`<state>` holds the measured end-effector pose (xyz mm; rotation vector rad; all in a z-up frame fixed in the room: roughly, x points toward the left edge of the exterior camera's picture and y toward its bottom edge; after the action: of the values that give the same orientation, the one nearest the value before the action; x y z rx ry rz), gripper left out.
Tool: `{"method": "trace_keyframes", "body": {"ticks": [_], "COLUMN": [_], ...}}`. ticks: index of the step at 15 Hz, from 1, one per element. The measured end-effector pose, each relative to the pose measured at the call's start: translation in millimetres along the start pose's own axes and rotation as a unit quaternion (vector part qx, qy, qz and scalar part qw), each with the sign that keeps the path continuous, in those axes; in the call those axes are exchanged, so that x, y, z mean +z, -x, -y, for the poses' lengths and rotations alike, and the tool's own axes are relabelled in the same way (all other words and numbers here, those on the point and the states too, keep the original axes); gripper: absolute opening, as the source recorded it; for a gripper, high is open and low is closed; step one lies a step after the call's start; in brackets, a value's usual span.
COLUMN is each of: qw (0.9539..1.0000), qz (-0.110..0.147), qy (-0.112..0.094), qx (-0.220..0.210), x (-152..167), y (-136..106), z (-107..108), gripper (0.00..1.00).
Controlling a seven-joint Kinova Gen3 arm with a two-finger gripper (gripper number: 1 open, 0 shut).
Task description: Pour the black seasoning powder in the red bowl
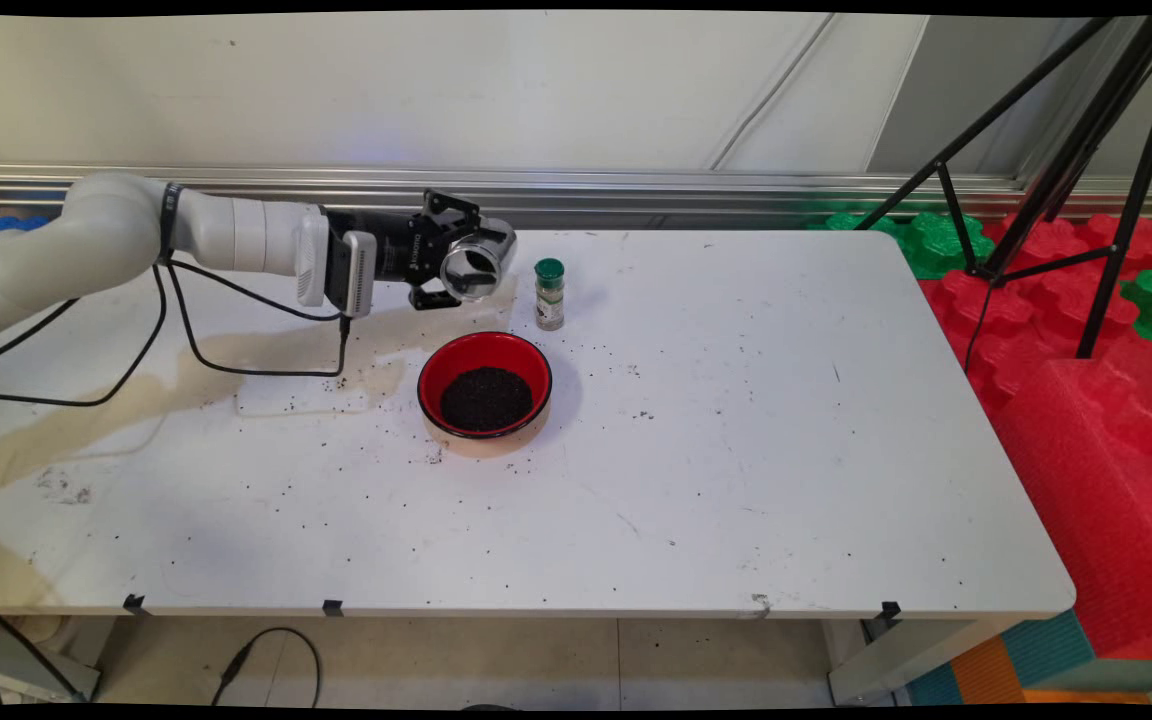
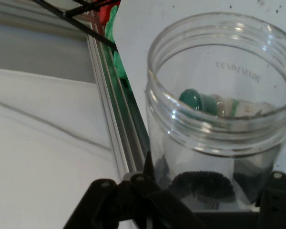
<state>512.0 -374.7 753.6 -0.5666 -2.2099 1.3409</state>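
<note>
1. Scattered dark specks [image 1: 636, 412] lie loose on the white table [image 1: 736, 500] toward its near side.
2. One red bowl [image 1: 485, 385] stands mid-table, holding a mound of fine black grains [image 1: 486, 398].
3. One small spice bottle [image 1: 549, 293] with a green cap stands upright beyond the bowl, apart from it.
4. Gripper [image 1: 464, 268] hangs above the table just left of the bottle, fingers clamped on one clear, lidless plastic jar [image 2: 219, 109]. Jar is tipped on its side, mouth toward the near edge; in the hand view a few dark grains [image 2: 205, 183] remain inside.
</note>
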Motion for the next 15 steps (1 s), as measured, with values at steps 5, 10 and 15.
{"method": "trace_keyframes", "body": {"ticks": [5, 10, 15], "qw": [0.9971, 0.9887, 0.9778], "qz": [0.003, 0.008, 0.010], "qy": [-0.010, -0.022, -0.033], "qx": [0.075, 0.148, 0.207], "x": [0.4, 0.1, -0.2], "y": [-4.5, -8.0, -11.1], "z": [-2.9, -4.1, -4.1], "gripper": [0.00, 0.00, 0.00]}}
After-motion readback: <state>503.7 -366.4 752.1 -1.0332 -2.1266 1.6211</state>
